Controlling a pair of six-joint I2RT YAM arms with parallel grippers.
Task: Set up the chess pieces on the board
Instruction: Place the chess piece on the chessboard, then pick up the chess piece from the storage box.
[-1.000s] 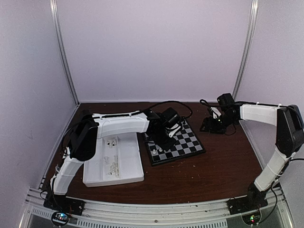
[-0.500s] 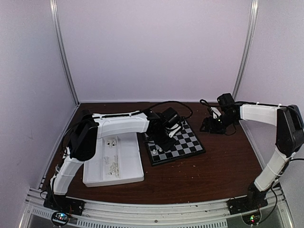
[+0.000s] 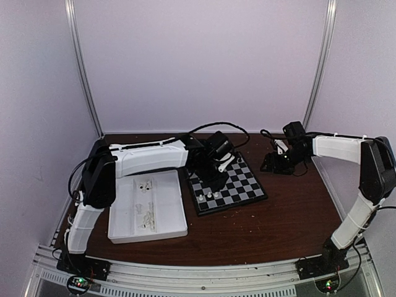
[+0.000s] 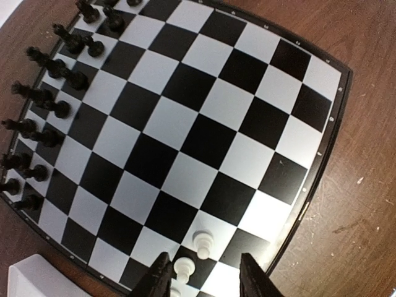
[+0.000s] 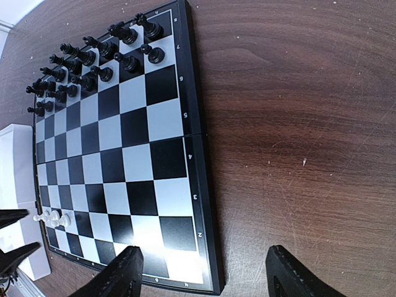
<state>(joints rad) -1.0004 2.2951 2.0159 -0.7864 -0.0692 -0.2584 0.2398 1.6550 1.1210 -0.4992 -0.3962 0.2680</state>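
From above, the board (image 3: 238, 185) is seen flat on the brown wooden table (image 3: 260, 229), right of a white plastic tray (image 3: 148, 237), with the left gripper (image 3: 213, 184) over its near left corner.

From the left wrist, shiny squares are shown. Small white chess pieces (image 4: 203, 242) are stood upright at the near edge between half-open jaws; nothing is gripped.

From the right wrist, numbers 2 to 7 can be read on the black rim. The right gripper (image 5: 207, 278) is spread wide, empty.

1 board (image 4: 185, 130), 1 white tray (image 3: 168, 207), 3 white chess pieces (image 4: 203, 242) on board
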